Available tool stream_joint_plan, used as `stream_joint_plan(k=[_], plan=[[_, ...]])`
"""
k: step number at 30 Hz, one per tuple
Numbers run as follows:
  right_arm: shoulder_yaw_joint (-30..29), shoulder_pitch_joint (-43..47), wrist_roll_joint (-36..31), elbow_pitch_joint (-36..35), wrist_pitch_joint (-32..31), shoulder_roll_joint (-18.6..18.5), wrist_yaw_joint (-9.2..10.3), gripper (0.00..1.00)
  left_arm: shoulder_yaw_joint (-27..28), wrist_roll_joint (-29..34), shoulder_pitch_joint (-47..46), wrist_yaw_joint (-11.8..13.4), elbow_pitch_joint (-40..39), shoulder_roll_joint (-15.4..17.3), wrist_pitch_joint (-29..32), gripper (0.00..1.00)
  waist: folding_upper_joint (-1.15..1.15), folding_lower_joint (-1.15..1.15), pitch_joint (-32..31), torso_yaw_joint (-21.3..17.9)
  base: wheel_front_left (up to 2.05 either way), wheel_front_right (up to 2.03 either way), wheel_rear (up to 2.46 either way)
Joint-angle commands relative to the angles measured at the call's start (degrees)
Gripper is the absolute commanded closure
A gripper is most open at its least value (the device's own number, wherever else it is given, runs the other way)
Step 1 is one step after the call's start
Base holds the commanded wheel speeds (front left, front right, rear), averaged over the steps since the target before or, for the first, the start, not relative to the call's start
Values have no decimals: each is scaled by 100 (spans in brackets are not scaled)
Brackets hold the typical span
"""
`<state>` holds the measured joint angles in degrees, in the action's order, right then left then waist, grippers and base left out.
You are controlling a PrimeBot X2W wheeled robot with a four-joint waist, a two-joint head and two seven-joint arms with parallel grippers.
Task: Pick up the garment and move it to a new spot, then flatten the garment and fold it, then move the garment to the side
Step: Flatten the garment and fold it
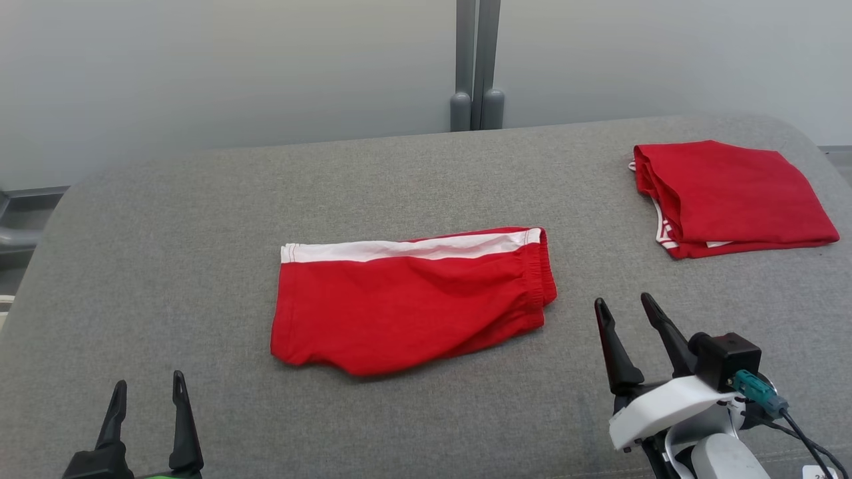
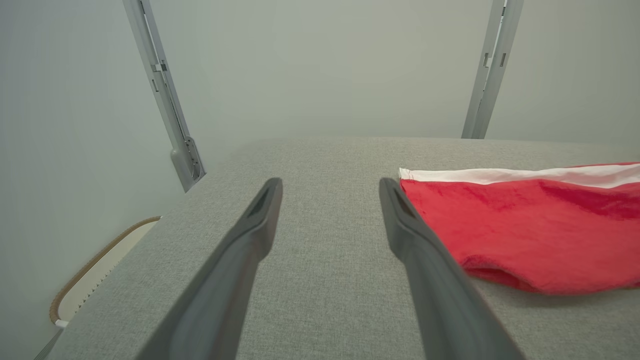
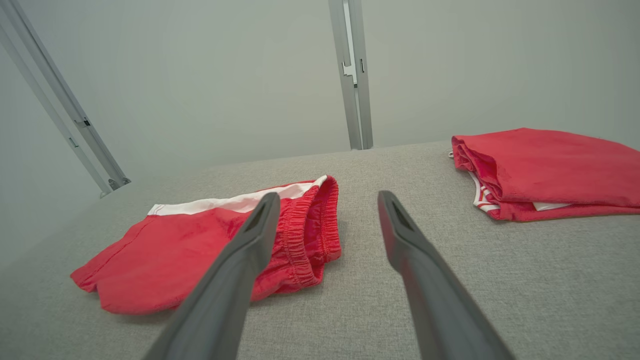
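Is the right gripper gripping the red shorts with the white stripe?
No, the right gripper stands open beside the red shorts, clear of the fabric.

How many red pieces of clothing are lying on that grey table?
2. Red shorts with a white stripe lie folded in the middle; a folded red garment sits far right, whose folds might hide another.

The left hand [image 1: 150, 379] and right hand [image 1: 624, 301] each have two long, dark, pointed fingers, and the right wrist has a white shell [image 1: 665, 406], a black box [image 1: 729, 359], a teal plug [image 1: 755, 389] and a black cable [image 1: 805, 439].
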<state>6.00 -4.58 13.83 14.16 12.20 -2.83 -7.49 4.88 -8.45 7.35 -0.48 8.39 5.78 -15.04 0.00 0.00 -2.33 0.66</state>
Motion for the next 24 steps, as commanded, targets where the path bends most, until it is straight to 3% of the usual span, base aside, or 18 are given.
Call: stream_joint_plan(k=[1,14,24], plan=[[-18,37,-34,8,-2,-15,0,0,-9,-28,-17,29,-12,26,-14,0,0,0,-3,2,0,0,0],[4,-412,-184,154,-211,-15,0,0,-100,-25,-92,22,-7,9,-16,0,0,0,3,122,0,0,0],[36,-1402,-183,1339,-157,-18,0,0,-290,43,-261,-35,14,-44,-11,0,0,0,184,420,0,0,0]])
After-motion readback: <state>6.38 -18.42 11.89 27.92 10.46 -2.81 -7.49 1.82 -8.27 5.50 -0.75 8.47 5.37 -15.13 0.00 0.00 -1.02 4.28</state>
